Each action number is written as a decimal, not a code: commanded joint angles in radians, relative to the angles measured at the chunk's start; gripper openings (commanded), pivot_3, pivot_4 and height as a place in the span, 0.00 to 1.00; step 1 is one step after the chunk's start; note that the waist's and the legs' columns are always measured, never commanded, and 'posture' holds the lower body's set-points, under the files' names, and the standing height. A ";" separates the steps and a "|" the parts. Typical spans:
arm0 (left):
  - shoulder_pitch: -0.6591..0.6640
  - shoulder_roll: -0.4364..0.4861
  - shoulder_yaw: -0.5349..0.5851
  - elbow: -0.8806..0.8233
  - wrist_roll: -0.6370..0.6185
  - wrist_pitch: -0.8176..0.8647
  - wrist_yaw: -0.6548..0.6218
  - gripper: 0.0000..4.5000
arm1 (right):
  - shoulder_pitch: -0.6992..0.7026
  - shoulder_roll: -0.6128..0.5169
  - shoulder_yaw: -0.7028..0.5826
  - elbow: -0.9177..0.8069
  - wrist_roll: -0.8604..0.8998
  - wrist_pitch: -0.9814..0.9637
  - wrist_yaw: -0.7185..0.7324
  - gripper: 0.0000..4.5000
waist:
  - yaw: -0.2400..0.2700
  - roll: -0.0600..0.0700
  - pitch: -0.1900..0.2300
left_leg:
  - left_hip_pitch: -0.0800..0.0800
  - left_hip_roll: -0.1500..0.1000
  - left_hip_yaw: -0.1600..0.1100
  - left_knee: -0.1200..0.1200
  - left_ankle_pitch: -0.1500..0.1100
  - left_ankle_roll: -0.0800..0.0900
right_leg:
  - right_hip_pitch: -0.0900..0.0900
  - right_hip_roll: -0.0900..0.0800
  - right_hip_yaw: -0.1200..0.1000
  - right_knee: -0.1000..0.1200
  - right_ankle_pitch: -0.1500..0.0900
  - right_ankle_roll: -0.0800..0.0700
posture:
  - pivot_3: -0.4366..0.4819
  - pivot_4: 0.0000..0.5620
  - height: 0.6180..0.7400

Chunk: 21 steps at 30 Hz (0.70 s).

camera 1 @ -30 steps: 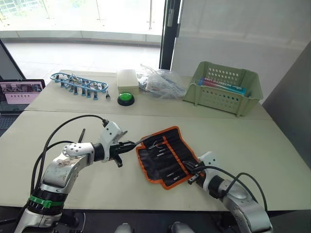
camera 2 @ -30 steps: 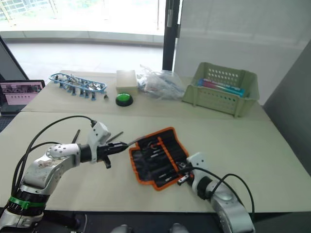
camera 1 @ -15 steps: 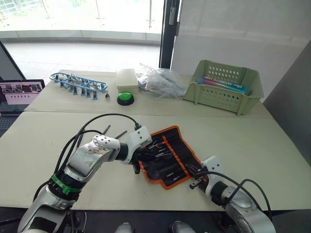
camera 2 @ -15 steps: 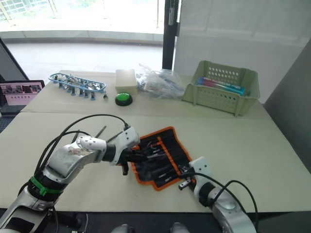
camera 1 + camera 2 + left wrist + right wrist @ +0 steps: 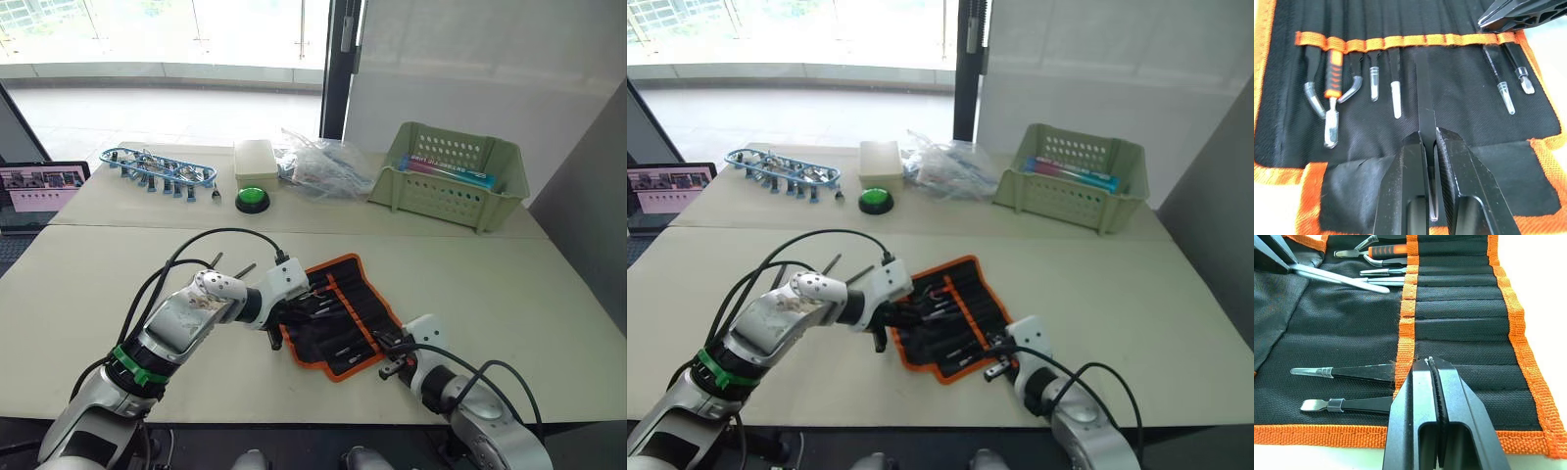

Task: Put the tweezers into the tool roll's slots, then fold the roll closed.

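Beige tabletop (image 5: pixel 509 284) carries the open tool roll (image 5: pixel 338 313); wrist views reveal the left gripper (image 5: pixel 1429 142) clamping a tweezer (image 5: pixel 1425 93), the right gripper (image 5: pixel 1433 363) closed on nothing.

Left gripper (image 5: pixel 1429 142) reaches forward, jaws pinched; right gripper (image 5: pixel 1432 363) low, jaws pressed together.

Black tool roll (image 5: pixel 338 315) — orange edging; green basket (image 5: pixel 451 178); blue rack (image 5: pixel 160 166).
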 commanded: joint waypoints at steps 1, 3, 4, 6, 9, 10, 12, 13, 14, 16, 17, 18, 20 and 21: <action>-0.032 -0.009 -0.014 0.016 0.031 -0.011 0.007 0.01 | 0.043 -0.009 0.050 0.085 -0.013 0.127 -0.007 0.00 | 0.000 0.000 0.000 | 0.000 0.000 0.000 0.000 0.000 0.000 | 0.000 0.000 0.000 0.000 0.000 0.000 | 0.48 0.27 0.98; -0.035 -0.013 -0.021 0.022 0.039 -0.012 0.008 0.01 | 0.043 -0.008 0.048 0.077 -0.011 0.132 -0.011 0.00 | 0.000 0.000 0.000 | 0.000 0.000 0.000 0.000 0.000 0.000 | 0.000 0.000 0.000 0.000 0.000 0.000 | 0.48 0.27 0.98; -0.036 -0.016 -0.026 0.026 0.044 -0.013 0.009 0.01 | 0.044 -0.007 0.048 0.074 -0.010 0.134 -0.013 0.00 | 0.000 0.000 0.000 | 0.000 0.000 0.000 0.000 0.000 0.000 | 0.000 0.000 0.000 0.000 0.000 0.000 | 0.48 0.27 0.98; -0.040 -0.028 -0.033 0.040 0.055 -0.020 0.011 0.01 | 0.045 -0.006 0.048 0.071 -0.008 0.135 -0.016 0.00 | 0.000 0.000 0.000 | 0.000 0.000 0.000 0.000 0.000 0.000 | 0.000 0.000 0.000 0.000 0.000 0.000 | 0.48 0.27 0.98; -0.051 -0.045 -0.042 0.069 0.075 -0.033 0.011 0.01 | 0.046 -0.005 0.049 0.064 -0.005 0.138 -0.019 0.00 | 0.000 0.000 0.000 | 0.000 0.000 0.000 0.001 0.000 0.000 | 0.000 0.000 0.000 0.001 0.000 0.000 | 0.48 0.27 0.98; -0.056 -0.051 -0.043 0.077 0.078 -0.040 0.007 0.01 | 0.047 -0.004 0.050 0.062 -0.005 0.138 -0.020 0.00 | 0.000 0.000 0.000 | 0.000 0.000 0.000 0.002 0.000 0.000 | 0.000 0.000 0.000 0.001 0.000 0.000 | 0.48 0.27 0.98; -0.069 -0.070 -0.048 0.101 0.086 -0.047 0.006 0.01 | 0.049 -0.004 0.051 0.061 -0.003 0.139 -0.021 0.00 | 0.000 0.000 0.000 | 0.000 0.000 0.000 0.002 0.000 0.000 | 0.000 0.000 0.000 0.001 0.000 0.000 | 0.48 0.27 0.98; -0.076 -0.080 -0.051 0.114 0.092 -0.053 0.005 0.01 | 0.049 -0.004 0.051 0.061 -0.003 0.139 -0.022 0.00 | 0.000 -0.001 -0.001 | 0.000 0.000 0.000 0.002 0.000 0.000 | 0.001 0.000 0.000 0.002 0.000 0.000 | 0.48 0.27 0.98; -0.082 -0.092 -0.057 0.131 0.099 -0.061 0.006 0.01 | 0.050 -0.003 0.051 0.060 -0.003 0.141 -0.024 0.00 | 0.000 -0.001 -0.001 | 0.000 0.000 0.000 0.002 0.000 0.000 | 0.001 0.000 0.000 0.002 0.000 0.000 | 0.48 0.27 0.98; -0.092 -0.114 -0.069 0.164 0.118 -0.089 0.007 0.01 | 0.051 -0.003 0.052 0.058 -0.003 0.142 -0.025 0.00 | 0.000 -0.001 -0.001 | 0.000 0.000 -0.001 0.003 0.000 0.000 | 0.001 0.000 0.000 0.002 0.000 0.000 | 0.48 0.27 0.98; -0.097 -0.125 -0.075 0.179 0.127 -0.102 0.006 0.01 | 0.052 -0.003 0.053 0.056 -0.003 0.142 -0.026 0.00 | 0.000 -0.001 -0.001 | 0.000 0.000 -0.001 0.003 0.000 0.000 | 0.001 0.001 0.000 0.002 0.000 0.000 | 0.48 0.27 0.98; -0.104 -0.138 -0.081 0.194 0.135 -0.113 0.006 0.01 | 0.053 -0.003 0.054 0.053 -0.002 0.144 -0.027 0.00 | 0.000 -0.001 -0.001 | 0.000 0.000 -0.001 0.003 0.000 0.000 | 0.001 0.001 0.000 0.002 0.000 0.000 | 0.48 0.27 0.98; -0.121 -0.168 -0.090 0.226 0.150 -0.133 0.005 0.01 | 0.053 -0.001 0.054 0.052 -0.002 0.146 -0.028 0.00 | 0.000 -0.001 -0.001 | 0.000 0.000 -0.001 0.003 0.000 0.000 | 0.001 0.001 0.000 0.002 0.000 0.000 | 0.48 0.27 0.98; -0.127 -0.180 -0.092 0.239 0.156 -0.140 0.005 0.01 | 0.052 -0.001 0.055 0.052 -0.002 0.147 -0.028 0.00 | 0.000 -0.001 -0.001 | 0.000 0.000 -0.001 0.003 0.000 0.000 | 0.001 0.001 0.000 0.002 0.000 0.000 | 0.48 0.27 0.98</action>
